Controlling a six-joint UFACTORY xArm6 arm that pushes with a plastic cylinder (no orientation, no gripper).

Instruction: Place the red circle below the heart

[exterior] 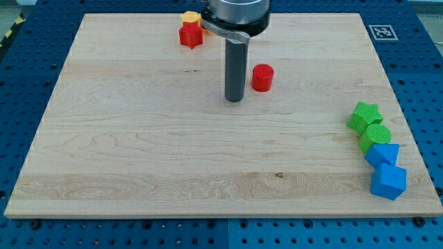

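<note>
My tip (235, 100) rests on the wooden surface (138, 152) near the middle of its upper half, just to the view's left of the red circle (262, 77), with a thin strip of bare wood showing between the two. The rod stands upright under the arm's grey collar at the view's top. There is no claw on this arm, so nothing is grasped or released; the rod only touches the wood. Up near the top edge, a red star-like block (191, 36) sits just left of the collar, with a yellow block (190, 16) touching it from behind and an orange sliver beside that, partly hidden by the arm; its shape cannot be made out. Along the right edge, well apart from the circle, four blocks cluster in a column: a green star (364, 115), a green circle (374, 137), a blue triangle block (383, 153) and a blue cube (388, 182).
</note>
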